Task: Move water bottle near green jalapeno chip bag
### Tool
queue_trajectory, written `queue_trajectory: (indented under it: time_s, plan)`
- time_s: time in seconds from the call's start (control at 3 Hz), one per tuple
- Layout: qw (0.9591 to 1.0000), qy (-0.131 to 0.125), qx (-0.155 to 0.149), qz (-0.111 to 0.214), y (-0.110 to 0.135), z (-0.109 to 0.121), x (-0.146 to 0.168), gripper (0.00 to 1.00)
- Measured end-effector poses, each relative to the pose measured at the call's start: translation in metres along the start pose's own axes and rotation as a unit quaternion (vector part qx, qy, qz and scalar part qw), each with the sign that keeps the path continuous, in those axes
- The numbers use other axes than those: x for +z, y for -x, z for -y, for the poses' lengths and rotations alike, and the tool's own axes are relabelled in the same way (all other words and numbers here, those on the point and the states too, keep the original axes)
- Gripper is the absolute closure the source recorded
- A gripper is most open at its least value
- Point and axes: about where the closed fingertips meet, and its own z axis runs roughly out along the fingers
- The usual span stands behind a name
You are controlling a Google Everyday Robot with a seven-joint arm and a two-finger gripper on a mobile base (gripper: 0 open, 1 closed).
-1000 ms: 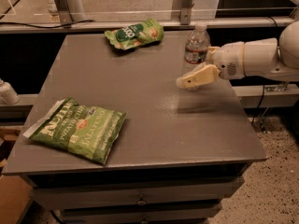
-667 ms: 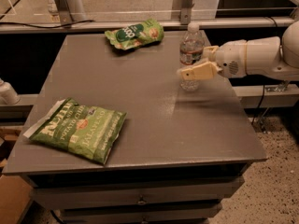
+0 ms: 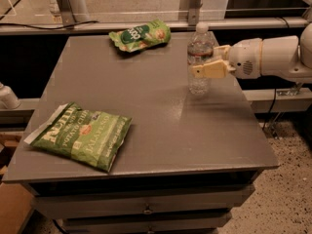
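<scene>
Two fingers of the white gripper (image 3: 203, 62) now clamp the small clear plastic water bottle (image 3: 199, 83); a second ago they hung beside it. Bottle upright on grey table (image 3: 146, 111), contents unclear, apart from small light-green jalapeno chip bag (image 3: 140, 34).

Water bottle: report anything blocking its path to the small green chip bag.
Nothing visible. The gripper holds the water bottle; only bare table separates it from the green jalapeno chip bag.
</scene>
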Motion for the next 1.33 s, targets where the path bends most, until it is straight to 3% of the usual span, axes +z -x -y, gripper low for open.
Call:
queue_trajectory:
  time_s: [0.33, 0.67, 1.0, 1.33]
  plan:
    - [1.0000, 0.002, 0.000, 0.000, 0.001, -0.001, 0.002, 1.00]
    - [1.0000, -0.003, -0.009, 0.001, 0.003, -0.005, -0.002, 1.00]
    - [0.9992, -0.014, -0.023, 0.028, 0.017, 0.014, 0.009, 1.00]
    - [0.9973, -0.033, -0.021, 0.063, 0.029, 0.050, 0.031, 1.00]
